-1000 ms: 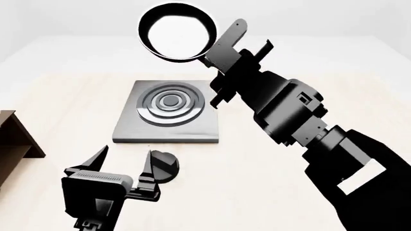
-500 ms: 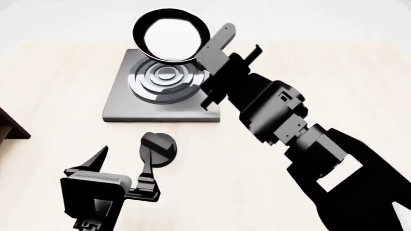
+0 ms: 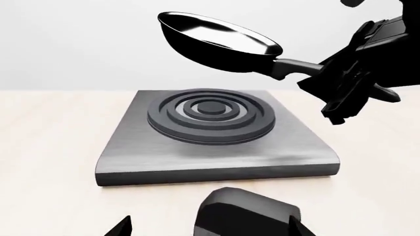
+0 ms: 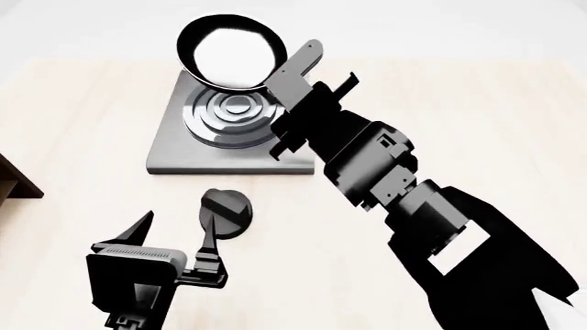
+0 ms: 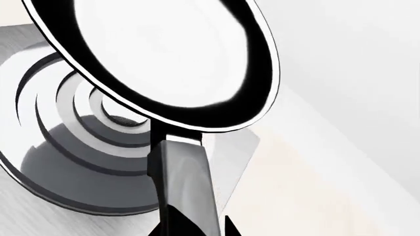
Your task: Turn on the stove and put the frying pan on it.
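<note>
The black frying pan (image 4: 229, 49) hangs tilted in the air over the far part of the stove (image 4: 174, 155). My right gripper (image 4: 298, 93) is shut on its handle (image 5: 184, 182). The left wrist view shows the frying pan (image 3: 217, 42) well above the ring burner (image 3: 210, 118), not touching it. In the right wrist view my right gripper (image 5: 196, 228) clamps the handle, with the stove (image 5: 39, 206) below. The round black knob (image 4: 229, 213) lies on the table in front of the stove. My left gripper (image 4: 179, 223) stands open at the knob (image 3: 246, 214), which sits between its fingertips, nearer one.
A brown wooden shelf corner (image 4: 14, 182) pokes in at the left edge of the head view. The pale wooden table (image 4: 92, 103) spreads around the stove. My right arm (image 4: 458, 240) crosses the right side of the table.
The right arm has carried the frying pan leftward and lower, over the stove's burner. The head view has shifted, so the stove sits higher in frame. The left gripper stays open by the knob.
</note>
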